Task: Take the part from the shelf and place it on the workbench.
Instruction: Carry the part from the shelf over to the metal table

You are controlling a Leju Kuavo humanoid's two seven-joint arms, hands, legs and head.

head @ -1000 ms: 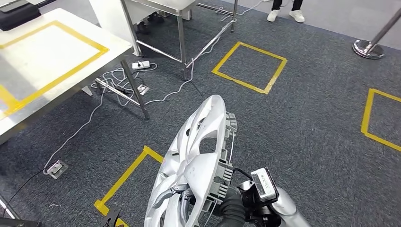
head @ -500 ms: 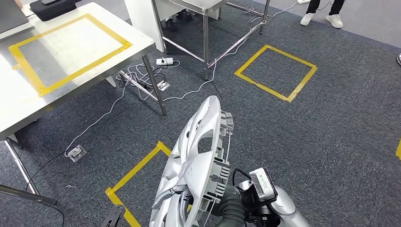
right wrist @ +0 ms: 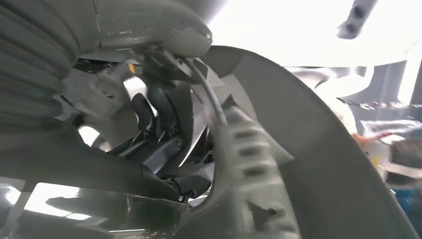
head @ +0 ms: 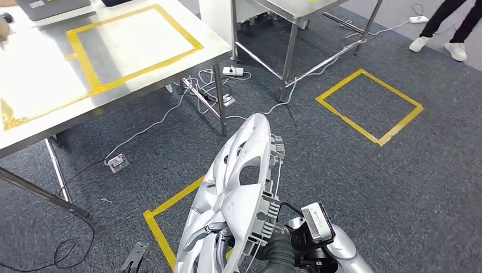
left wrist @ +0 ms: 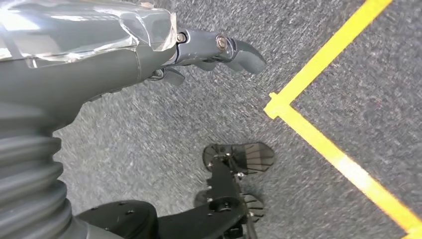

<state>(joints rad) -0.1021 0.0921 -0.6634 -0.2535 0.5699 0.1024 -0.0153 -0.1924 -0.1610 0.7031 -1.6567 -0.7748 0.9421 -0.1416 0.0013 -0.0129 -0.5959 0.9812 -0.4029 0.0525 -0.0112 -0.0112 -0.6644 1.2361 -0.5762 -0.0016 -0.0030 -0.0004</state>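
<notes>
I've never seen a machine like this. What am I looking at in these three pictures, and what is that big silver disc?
This is a walking humanoid robot with two arms. The wide picture comes from a camera high on its body, looking down at the carpet. The silver disc is a wheel cover, a car part, which the right hand holds upright on its edge. The steel workbench marked with yellow tape stands ahead on the left. The other two pictures come from cameras at the wrists: one shows the left hand hanging over the floor, holding nothing; the other looks closely at the back of the wheel cover.
</notes>
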